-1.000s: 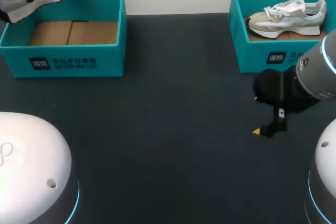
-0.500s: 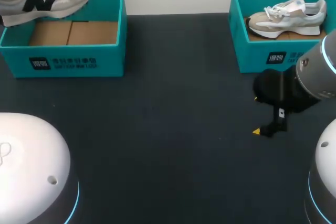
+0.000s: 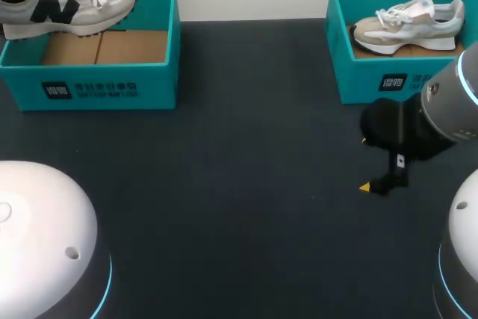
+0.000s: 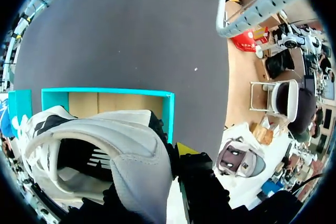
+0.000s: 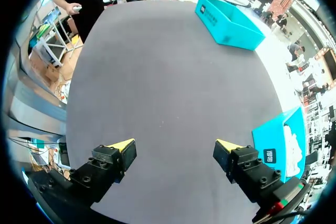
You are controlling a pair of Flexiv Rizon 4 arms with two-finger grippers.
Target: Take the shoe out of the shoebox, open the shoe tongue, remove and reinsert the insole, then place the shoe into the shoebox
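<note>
Shoe [image 3: 67, 5] at upper left of the head view has swung over the last second from a tilt at the frame corner to level and further right. It hangs above the back rim of the left shoebox [image 3: 89, 89], with the left gripper [image 4: 169, 157] clamped on its heel collar; placing into the box looks under way, release next. Right gripper [image 5: 176, 153] hangs spread wide over the table [image 3: 239, 147] at lower right, holding nothing. White print on the box front and a dark letter mark on the shoe's side noted, not transcribed.

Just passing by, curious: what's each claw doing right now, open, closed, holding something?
Left claw: closed on the white shoe, over its box.
Right claw: open, holding nothing.
</note>
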